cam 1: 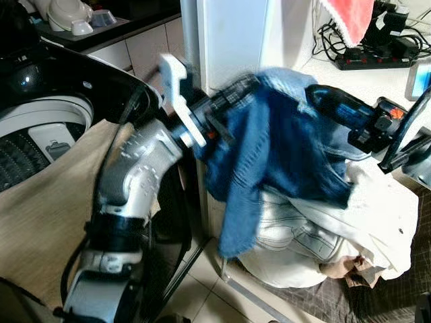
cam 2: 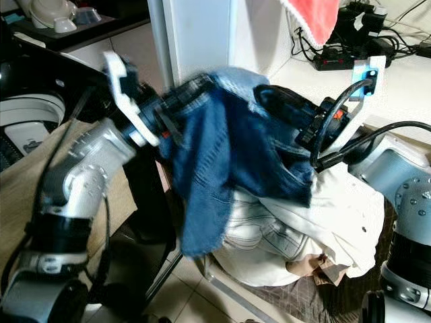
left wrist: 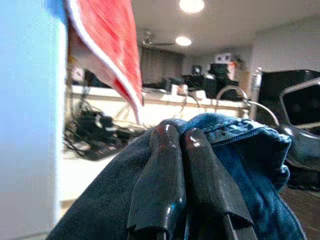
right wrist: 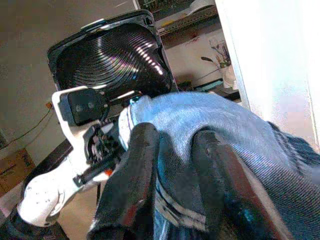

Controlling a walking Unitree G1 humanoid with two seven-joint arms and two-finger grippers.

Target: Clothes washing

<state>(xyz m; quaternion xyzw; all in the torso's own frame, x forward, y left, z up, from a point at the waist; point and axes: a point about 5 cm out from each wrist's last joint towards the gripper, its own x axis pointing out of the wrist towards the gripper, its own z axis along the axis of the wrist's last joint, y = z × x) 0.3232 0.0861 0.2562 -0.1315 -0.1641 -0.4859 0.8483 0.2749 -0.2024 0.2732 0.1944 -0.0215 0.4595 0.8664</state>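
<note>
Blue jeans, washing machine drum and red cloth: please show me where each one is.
blue jeans (cam 1: pixel 269 134), left eye view, hanging denim.
washing machine drum (cam 1: pixel 20 158), left eye view, ribbed inner wall.
red cloth (cam 1: pixel 350 17), left eye view, hanging corner.

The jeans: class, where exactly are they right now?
In the left eye view the jeans hang mid-frame, held up between the left gripper and right gripper, above the white clothes pile and right of the washer.

Head stereo looks down; wrist cameras close; all share jeans (cam 1: pixel 283 148).
</note>
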